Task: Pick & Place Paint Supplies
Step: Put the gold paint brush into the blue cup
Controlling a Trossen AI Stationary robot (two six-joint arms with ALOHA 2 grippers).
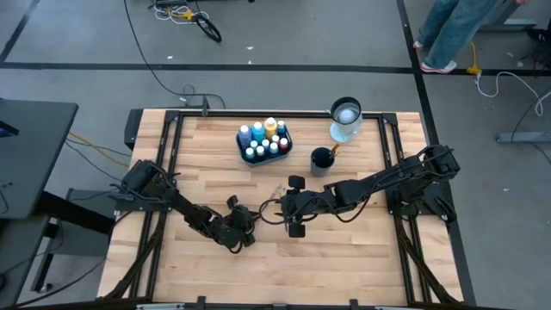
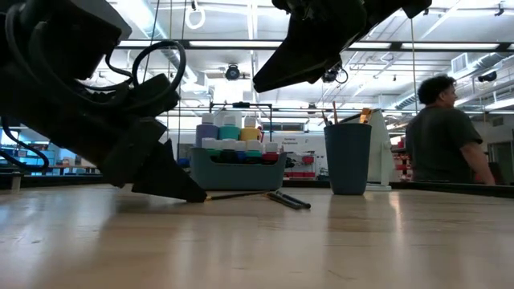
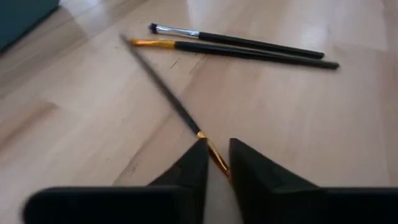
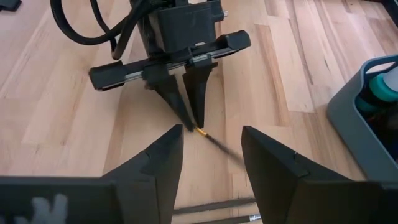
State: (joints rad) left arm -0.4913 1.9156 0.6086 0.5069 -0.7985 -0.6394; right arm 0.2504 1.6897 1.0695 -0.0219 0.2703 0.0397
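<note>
Left gripper near the table's middle, fingers closing on a thin brush lying on the wood, two more brushes just beyond, right gripper spread empty above, paint bottles in the tray at twelve o'clock

Left gripper low, narrowly parted

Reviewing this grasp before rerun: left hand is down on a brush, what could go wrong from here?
1. The left hand is about to pinch the brush at its very end, near the gold ferrule; it may pivot or slip when lifted.
2. Two other brushes lie just past its tip; a swing could knock them.
3. The right hand hovers open close above; the arms could collide.
</note>
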